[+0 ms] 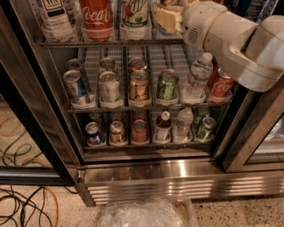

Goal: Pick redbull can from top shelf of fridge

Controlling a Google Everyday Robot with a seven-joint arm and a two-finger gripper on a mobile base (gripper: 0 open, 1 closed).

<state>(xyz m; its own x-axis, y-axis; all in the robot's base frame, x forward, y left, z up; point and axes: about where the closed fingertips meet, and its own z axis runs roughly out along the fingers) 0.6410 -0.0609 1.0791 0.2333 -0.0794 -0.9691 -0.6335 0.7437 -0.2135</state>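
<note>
Overhead, pincer (167,17) at top shelf (111,43), near 7UP bottle.

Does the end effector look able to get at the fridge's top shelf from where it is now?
Probably yes: the door is open and the end effector sits at the front edge of the top shelf, right of the green-labelled bottle, nothing blocking it. I cannot make out the redbull can there.

The robot's thick white arm (239,44) stretches in from the upper right, its rounded joints bent so the wrist housing points left, and the pale yellowish gripper (167,17) sits at its tip, high up near the top edge, partly cut off from sight.
</note>
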